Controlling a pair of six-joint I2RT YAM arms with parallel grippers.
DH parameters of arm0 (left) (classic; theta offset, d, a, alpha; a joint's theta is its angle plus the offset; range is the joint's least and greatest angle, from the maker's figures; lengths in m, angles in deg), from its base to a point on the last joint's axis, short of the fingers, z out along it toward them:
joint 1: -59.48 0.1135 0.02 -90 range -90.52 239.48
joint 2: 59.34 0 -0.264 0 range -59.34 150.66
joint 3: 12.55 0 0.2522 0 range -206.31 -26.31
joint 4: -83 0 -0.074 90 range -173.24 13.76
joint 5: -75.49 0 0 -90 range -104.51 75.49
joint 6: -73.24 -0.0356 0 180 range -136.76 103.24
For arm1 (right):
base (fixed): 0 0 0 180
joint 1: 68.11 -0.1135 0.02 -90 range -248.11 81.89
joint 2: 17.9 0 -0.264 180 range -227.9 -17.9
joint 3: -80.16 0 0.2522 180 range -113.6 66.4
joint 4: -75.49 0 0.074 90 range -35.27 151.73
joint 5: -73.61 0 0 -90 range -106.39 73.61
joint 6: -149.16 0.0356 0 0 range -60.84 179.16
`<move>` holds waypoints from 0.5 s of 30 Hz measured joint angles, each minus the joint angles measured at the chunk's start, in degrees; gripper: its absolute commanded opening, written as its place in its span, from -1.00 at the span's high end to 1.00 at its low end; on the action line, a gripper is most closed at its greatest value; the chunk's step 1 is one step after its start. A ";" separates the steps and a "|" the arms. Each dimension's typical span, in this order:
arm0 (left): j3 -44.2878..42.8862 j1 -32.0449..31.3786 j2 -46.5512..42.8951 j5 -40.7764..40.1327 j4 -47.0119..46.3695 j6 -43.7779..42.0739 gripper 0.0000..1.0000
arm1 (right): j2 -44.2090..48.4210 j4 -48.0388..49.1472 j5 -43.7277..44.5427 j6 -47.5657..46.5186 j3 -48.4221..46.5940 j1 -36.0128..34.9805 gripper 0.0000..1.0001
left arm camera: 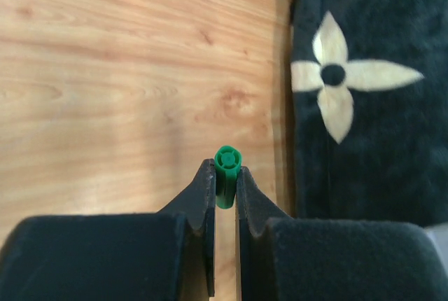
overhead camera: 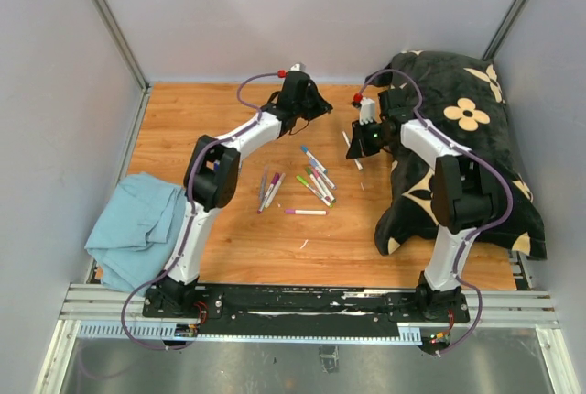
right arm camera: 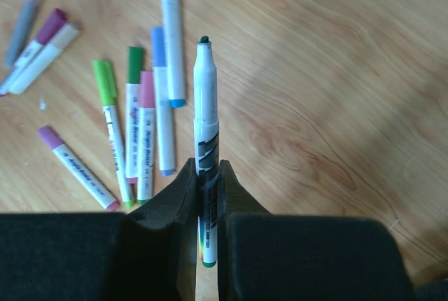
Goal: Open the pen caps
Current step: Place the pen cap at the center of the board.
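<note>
On the worktop [overhead camera: 229, 257], the capped pens [overhead camera: 314, 183] lie between both arms, long axes mostly 12-to-6 in the right wrist view. They sit at 10 o'clock from the right tool [right arm camera: 208, 175], which looks the nearer. It pinches a bare white barrel [right arm camera: 205, 98] (tip exposed); the left tool [left arm camera: 225, 173] pinches a loose green cap [left arm camera: 227, 157].

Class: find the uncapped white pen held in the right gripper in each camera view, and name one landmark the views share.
Top external: uncapped white pen right of centre, left of the dark cushion.
Left wrist: not in it.
Right wrist: centre, clamped in the right gripper, tip pointing up.
Shared landmark: the wooden table.
</note>
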 measured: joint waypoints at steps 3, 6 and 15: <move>-11.69 0.00 7.74 -2.05 6.29 1.81 0.99 | -3.06 -1.84 4.42 1.33 -2.08 -0.02 0.89; -20.39 0.00 14.10 -3.13 10.95 3.78 0.99 | -5.75 -2.82 9.25 2.56 -5.05 -0.02 0.86; -23.52 0.02 21.27 -2.75 12.79 9.99 0.94 | -12.20 -3.96 15.82 5.40 -11.19 -0.02 0.76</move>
